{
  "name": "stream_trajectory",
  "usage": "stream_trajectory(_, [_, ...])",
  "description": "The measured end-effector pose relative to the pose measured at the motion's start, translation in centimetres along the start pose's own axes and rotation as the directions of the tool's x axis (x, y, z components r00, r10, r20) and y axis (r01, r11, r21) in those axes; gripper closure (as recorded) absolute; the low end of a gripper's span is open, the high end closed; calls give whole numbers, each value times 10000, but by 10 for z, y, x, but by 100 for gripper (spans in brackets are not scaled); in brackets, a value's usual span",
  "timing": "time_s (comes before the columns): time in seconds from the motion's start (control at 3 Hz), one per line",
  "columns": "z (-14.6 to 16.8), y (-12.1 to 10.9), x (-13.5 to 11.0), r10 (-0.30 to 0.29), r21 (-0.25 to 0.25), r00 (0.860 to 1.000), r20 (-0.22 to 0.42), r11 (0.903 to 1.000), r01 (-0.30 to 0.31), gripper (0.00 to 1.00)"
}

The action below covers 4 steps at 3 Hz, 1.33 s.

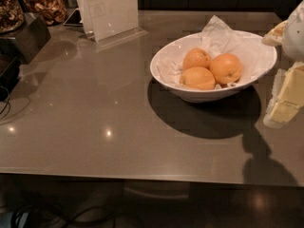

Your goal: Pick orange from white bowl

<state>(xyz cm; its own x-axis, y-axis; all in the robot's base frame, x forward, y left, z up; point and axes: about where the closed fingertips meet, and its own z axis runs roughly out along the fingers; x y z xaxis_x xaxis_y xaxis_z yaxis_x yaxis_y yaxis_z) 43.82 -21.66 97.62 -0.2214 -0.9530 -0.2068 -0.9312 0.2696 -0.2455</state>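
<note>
Round orange (226,68) in glossy bowl (204,95); gripper (284,106) right.

The end effector (285,96) hangs at the right edge of the counter (95,122), just beside the white bowl (164,72). The bowl's raised near rim and its crumpled paper lining (223,34) stand between them, but the bowl is open from above. The orange (226,68) lies nearest the end effector, crowded by two other fruits (198,77) on its far side. Beyond the bowl, bare counter runs to a sign holder (111,11) and jars (47,8).
</note>
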Motion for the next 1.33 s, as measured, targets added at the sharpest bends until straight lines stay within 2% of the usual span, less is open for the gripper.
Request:
stream_trajectory(0.33, [-1,-1,-1,-17,38,10000,29,10000,17,0])
stream_trajectory(0.67, [-10,-24,-11,-39,286,9987,498,9996,25,0])
stream_trajectory(1.0, [-18,-63,-35,-234,441,9913,1297,9989,178,0])
stream_trajectory(1.33, [-24,-86,-63,-644,765,9884,1373,9956,543,0])
